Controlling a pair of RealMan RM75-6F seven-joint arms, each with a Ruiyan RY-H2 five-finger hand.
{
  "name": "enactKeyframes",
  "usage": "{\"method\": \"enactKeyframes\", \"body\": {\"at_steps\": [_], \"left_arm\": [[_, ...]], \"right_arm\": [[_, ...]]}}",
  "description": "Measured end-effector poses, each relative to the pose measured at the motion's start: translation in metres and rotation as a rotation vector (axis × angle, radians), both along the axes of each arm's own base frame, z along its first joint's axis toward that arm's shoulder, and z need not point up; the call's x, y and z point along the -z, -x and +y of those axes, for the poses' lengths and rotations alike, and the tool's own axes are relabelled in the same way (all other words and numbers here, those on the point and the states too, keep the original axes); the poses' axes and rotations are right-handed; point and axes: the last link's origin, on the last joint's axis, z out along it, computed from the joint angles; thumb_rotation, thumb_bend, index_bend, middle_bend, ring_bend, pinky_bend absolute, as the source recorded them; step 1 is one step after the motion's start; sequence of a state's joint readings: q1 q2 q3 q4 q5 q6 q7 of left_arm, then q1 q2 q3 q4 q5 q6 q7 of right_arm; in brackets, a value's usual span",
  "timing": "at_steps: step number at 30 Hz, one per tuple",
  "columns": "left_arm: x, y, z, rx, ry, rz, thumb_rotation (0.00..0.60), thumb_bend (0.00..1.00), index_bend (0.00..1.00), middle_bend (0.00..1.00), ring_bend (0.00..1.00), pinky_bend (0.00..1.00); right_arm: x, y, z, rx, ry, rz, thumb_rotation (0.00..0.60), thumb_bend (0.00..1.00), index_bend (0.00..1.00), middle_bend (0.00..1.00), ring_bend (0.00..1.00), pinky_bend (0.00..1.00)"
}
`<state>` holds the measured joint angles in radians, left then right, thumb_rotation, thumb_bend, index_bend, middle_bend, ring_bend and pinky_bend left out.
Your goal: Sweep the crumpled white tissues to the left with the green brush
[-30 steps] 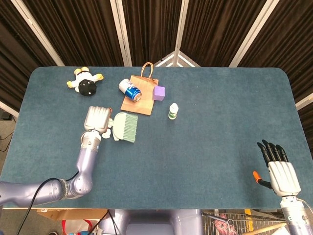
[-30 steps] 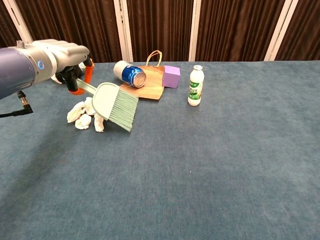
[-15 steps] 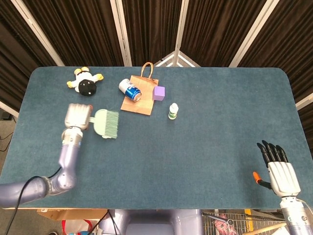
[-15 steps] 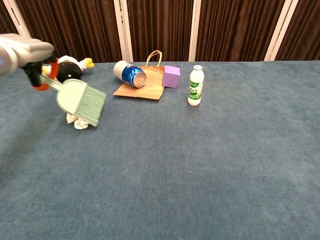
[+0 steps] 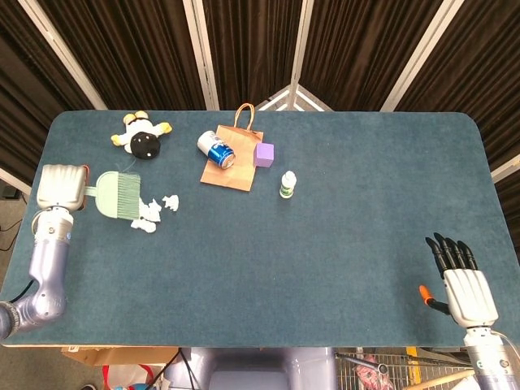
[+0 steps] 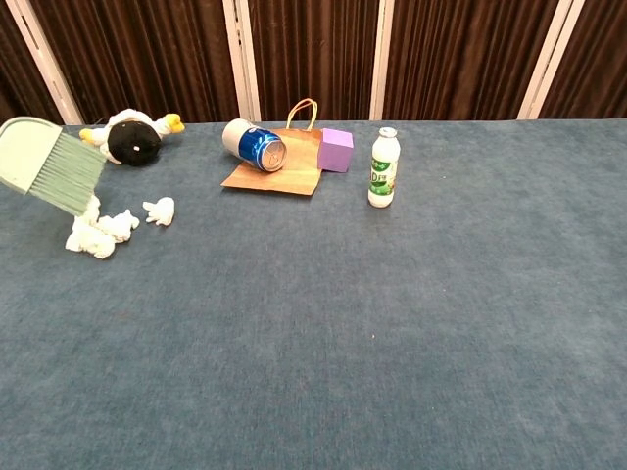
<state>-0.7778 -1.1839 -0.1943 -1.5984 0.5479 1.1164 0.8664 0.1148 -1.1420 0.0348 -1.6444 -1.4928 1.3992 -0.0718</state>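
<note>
Tissues (image 5: pixel 149 214) lie near the left end of the blue worktop (image 5: pixel 341 244), a loose cluster of small crumpled white wads with one wad (image 6: pixel 159 210) set a little apart toward the middle; in the chest view the rest (image 6: pixel 98 233) bunch just below the brush bristles. Over the left edge of the worktop hangs the left hand (image 5: pixel 61 188), its silver back turned up to the head camera and its forearm running down toward the near edge; it holds the brush (image 5: pixel 119 196) by the handle, though the fingers themselves are hidden under the hand. The brush is pale green, with a flat rounded back and a fan of bristles pointing right, toward the tissues, their tips touching or just over the nearest wad. In the chest view the brush (image 6: pixel 49 164) tilts, bristles down and to the right, and the hand is out of frame. At the near right corner, the right hand (image 5: pixel 463 280) rests well apart from everything, palm down, its dark fingers straight and slightly spread, holding nothing. Toward the far side sit a toy (image 5: pixel 141 136), a can (image 5: pixel 216 149) lying on a paper bag (image 5: pixel 231 166), a purple cube (image 5: pixel 263 154) and a small bottle (image 5: pixel 288 184) standing upright.
</note>
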Motion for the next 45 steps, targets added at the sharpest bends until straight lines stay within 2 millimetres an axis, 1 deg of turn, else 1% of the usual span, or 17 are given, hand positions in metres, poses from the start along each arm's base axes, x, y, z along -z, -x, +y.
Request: {"method": "enactKeyframes", "body": {"at_steps": [3, 6, 9, 13, 16, 19, 21, 23, 27, 30, 33, 36, 40, 43, 45], "left_arm": [[0.001, -0.018, 0.000, 0.041, -0.001, -0.082, 0.600, 0.71, 0.80, 1.00, 1.00, 1.00], [0.012, -0.044, 0.001, 0.097, 0.028, -0.135, 0.600, 0.71, 0.80, 1.00, 1.00, 1.00], [0.032, -0.064, 0.000, 0.130, 0.070, -0.165, 0.600, 0.71, 0.80, 1.00, 1.00, 1.00], [0.070, -0.087, -0.004, 0.154, 0.140, -0.192, 0.600, 0.71, 0.80, 1.00, 1.00, 1.00], [0.097, -0.095, -0.007, 0.143, 0.177, -0.209, 0.600, 0.71, 0.80, 1.00, 1.00, 1.00], [0.118, -0.095, -0.007, 0.121, 0.192, -0.199, 0.600, 0.71, 0.80, 1.00, 1.00, 1.00], [0.126, -0.091, -0.006, 0.107, 0.193, -0.183, 0.600, 0.71, 0.80, 1.00, 1.00, 1.00], [0.129, -0.084, -0.005, 0.093, 0.188, -0.158, 0.600, 0.71, 0.80, 1.00, 1.00, 1.00], [0.119, -0.070, -0.002, 0.073, 0.160, -0.132, 0.600, 0.71, 0.80, 1.00, 1.00, 1.00], [0.103, -0.055, 0.002, 0.053, 0.128, -0.109, 0.600, 0.71, 0.80, 1.00, 1.00, 1.00], [0.083, -0.035, 0.004, 0.022, 0.094, -0.083, 0.600, 0.71, 0.80, 1.00, 1.00, 1.00], [0.060, -0.010, 0.002, -0.021, 0.053, -0.065, 0.600, 0.71, 0.80, 1.00, 1.00, 1.00], [0.023, 0.027, -0.002, -0.091, -0.017, -0.045, 0.600, 0.71, 0.80, 1.00, 1.00, 1.00], [-0.005, 0.051, -0.006, -0.137, -0.071, -0.040, 0.600, 0.71, 0.80, 1.00, 1.00, 1.00], [-0.020, 0.061, -0.009, -0.156, -0.101, -0.044, 0.600, 0.71, 0.80, 1.00, 1.00, 1.00]], "right_arm": [[0.001, 0.000, -0.001, -0.002, -0.002, -0.001, 0.600, 0.32, 0.00, 0.00, 0.00, 0.00], [0.002, 0.000, -0.002, 0.001, -0.006, -0.002, 0.600, 0.32, 0.00, 0.00, 0.00, 0.00], [0.002, 0.001, -0.003, 0.003, -0.006, -0.006, 0.600, 0.32, 0.00, 0.00, 0.00, 0.00], [0.001, 0.002, -0.004, 0.007, -0.004, -0.012, 0.600, 0.32, 0.00, 0.00, 0.00, 0.00], [0.001, 0.002, -0.004, 0.010, -0.004, -0.013, 0.600, 0.32, 0.00, 0.00, 0.00, 0.00], [0.000, 0.003, -0.004, 0.011, -0.002, -0.011, 0.600, 0.32, 0.00, 0.00, 0.00, 0.00], [0.000, 0.003, -0.004, 0.013, -0.001, -0.011, 0.600, 0.32, 0.00, 0.00, 0.00, 0.00], [-0.001, 0.004, -0.004, 0.015, 0.000, -0.010, 0.600, 0.32, 0.00, 0.00, 0.00, 0.00], [-0.001, 0.004, -0.003, 0.015, 0.000, -0.006, 0.600, 0.32, 0.00, 0.00, 0.00, 0.00], [0.000, 0.004, -0.003, 0.014, -0.001, 0.000, 0.600, 0.32, 0.00, 0.00, 0.00, 0.00], [0.000, 0.003, -0.002, 0.011, -0.001, 0.008, 0.600, 0.32, 0.00, 0.00, 0.00, 0.00], [0.001, 0.003, -0.002, 0.009, -0.003, 0.016, 0.600, 0.32, 0.00, 0.00, 0.00, 0.00], [0.003, 0.002, -0.001, 0.002, -0.004, 0.027, 0.600, 0.32, 0.00, 0.00, 0.00, 0.00], [0.003, 0.001, 0.000, 0.001, -0.003, 0.029, 0.600, 0.32, 0.00, 0.00, 0.00, 0.00], [0.003, 0.001, 0.000, 0.000, -0.001, 0.031, 0.600, 0.32, 0.00, 0.00, 0.00, 0.00]]}}
